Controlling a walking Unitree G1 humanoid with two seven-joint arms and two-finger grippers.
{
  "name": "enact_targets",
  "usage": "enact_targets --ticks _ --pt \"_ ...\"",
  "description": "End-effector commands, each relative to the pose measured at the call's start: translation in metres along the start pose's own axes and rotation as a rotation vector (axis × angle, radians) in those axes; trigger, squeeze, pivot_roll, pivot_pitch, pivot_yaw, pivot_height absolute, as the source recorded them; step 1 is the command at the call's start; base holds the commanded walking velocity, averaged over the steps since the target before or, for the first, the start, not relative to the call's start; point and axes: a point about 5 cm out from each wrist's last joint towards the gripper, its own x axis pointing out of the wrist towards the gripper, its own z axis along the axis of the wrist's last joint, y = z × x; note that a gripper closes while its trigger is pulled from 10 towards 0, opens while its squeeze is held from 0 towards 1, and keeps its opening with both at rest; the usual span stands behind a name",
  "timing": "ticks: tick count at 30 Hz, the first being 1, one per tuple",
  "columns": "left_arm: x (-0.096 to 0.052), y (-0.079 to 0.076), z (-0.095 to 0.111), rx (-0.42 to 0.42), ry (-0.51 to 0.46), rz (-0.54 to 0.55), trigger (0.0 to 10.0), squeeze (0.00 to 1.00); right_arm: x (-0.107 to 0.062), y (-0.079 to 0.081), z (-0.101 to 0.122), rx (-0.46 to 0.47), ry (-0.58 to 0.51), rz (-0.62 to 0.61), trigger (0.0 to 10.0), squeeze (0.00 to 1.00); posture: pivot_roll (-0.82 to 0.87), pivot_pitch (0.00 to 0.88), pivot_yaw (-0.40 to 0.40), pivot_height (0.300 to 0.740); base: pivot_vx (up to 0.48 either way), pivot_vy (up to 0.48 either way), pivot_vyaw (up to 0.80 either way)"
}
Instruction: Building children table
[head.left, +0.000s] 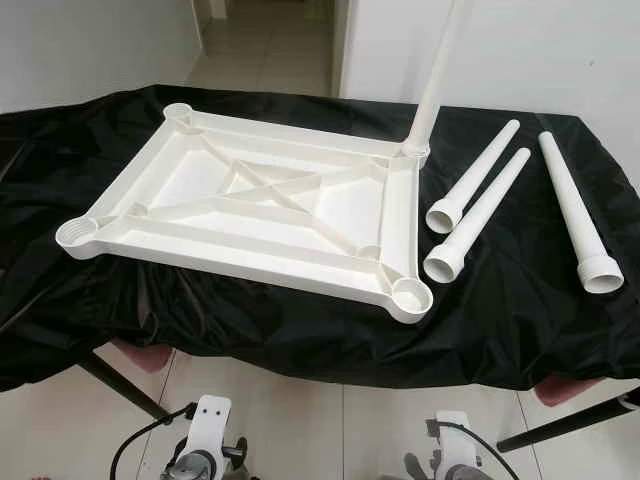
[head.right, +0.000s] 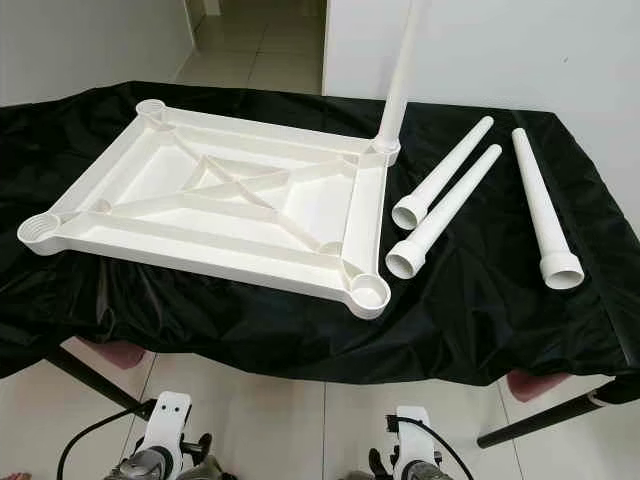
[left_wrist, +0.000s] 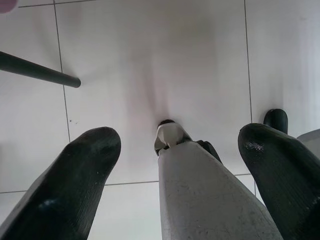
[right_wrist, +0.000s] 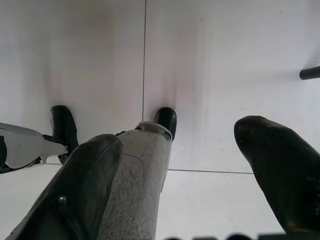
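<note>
White moulded-plastic tabletop (head.left: 250, 205), upside down on black cloth-covered work surface (head.left: 500, 310), ribbed underside facing up, round sockets at all four corners. One long white tapered plastic leg (head.left: 437, 75) already standing upright in far right corner socket (head.left: 413, 152). Near right socket (head.left: 411, 293), near left socket (head.left: 77, 233) and far left socket (head.left: 178, 111) unfilled.

Three loose white tapered legs lying on cloth just right of tabletop: two (head.left: 472, 177) (head.left: 478, 215) close together, side by side, wide ends toward near edge; third (head.left: 578, 213) apart, further right.

Both arms hanging idle below work surface, over pale tiled floor (left_wrist: 150, 60). Left gripper (left_wrist: 175, 150) spread wide, holding nothing. Right gripper (right_wrist: 185, 155) likewise wide apart, holding nothing.
</note>
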Motion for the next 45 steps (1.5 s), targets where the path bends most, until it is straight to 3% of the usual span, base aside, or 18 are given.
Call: enact_targets --ticks 1,24,25,26,27,29,30,31,32,33,34,45 --pt "-0.0019 0.0005 -0.0091 0.006 0.031 0.025 10.0 0.00 -0.0013 -0.0010 -0.0055 0.007 0.017 -0.001 10.0 0.00 -0.01 0.000 0.020 0.740 0.000 0.000 0.00" --pt "-0.0028 0.0003 -0.0117 0.007 0.034 0.023 10.0 0.00 -0.0020 -0.0011 -0.0082 -0.003 0.024 0.000 10.0 0.00 0.00 0.000 0.015 0.740 0.000 0.000 0.00" --pt "-0.0028 0.0005 -0.0121 0.010 0.037 0.023 10.0 0.00 -0.0020 -0.0008 -0.0083 -0.001 0.025 0.002 10.0 0.75 0.00 0.000 0.015 0.740 0.000 0.000 0.00" --pt "-0.0028 0.0005 -0.0121 0.010 0.037 0.023 10.0 0.00 -0.0020 -0.0008 -0.0083 -0.001 0.025 0.002 10.0 0.75 0.00 0.000 0.015 0.740 0.000 0.000 0.00" --pt "-0.0029 0.0008 -0.0127 0.001 0.040 0.026 10.0 0.00 -0.0020 -0.0005 -0.0085 0.001 0.026 0.004 10.0 1.00 0.00 0.000 0.015 0.740 0.000 0.000 0.00" --pt "-0.0030 0.0006 -0.0131 -0.014 0.040 0.024 10.0 0.00 -0.0020 -0.0003 -0.0087 0.002 0.026 0.005 10.0 1.00 0.00 0.000 0.015 0.740 0.000 0.000 0.00" --pt "-0.0031 0.0005 -0.0132 -0.025 0.038 0.021 10.0 0.11 -0.0020 -0.0002 -0.0087 0.003 0.026 0.005 10.0 1.00 0.00 0.000 0.015 0.740 0.000 0.000 0.00" --pt "-0.0031 0.0005 -0.0132 -0.025 0.038 0.021 10.0 0.11 -0.0020 -0.0002 -0.0087 0.003 0.026 0.005 10.0 1.00 0.00 0.000 0.015 0.740 0.000 0.000 0.00" --pt "-0.0031 0.0008 -0.0134 -0.018 0.041 0.023 10.0 0.76 -0.0020 0.0001 -0.0089 0.000 0.028 0.007 10.0 0.00 0.00 0.000 0.015 0.740 0.000 0.000 0.00" --pt "-0.0031 0.0008 -0.0134 -0.018 0.041 0.023 10.0 0.76 -0.0020 0.0001 -0.0089 0.000 0.028 0.007 10.0 0.00 0.00 0.000 0.015 0.740 0.000 0.000 0.00" --pt "-0.0031 0.0014 -0.0135 -0.002 0.045 0.028 10.0 0.00 -0.0021 0.0001 -0.0091 0.005 0.028 0.005 10.0 0.00 0.01 0.000 0.013 0.740 0.000 0.000 0.00" --pt "-0.0029 0.0020 -0.0128 0.011 0.048 0.028 10.0 0.00 -0.0018 0.0004 -0.0082 0.002 0.027 0.008 10.0 0.00 0.01 0.000 0.012 0.740 0.000 0.000 0.00"
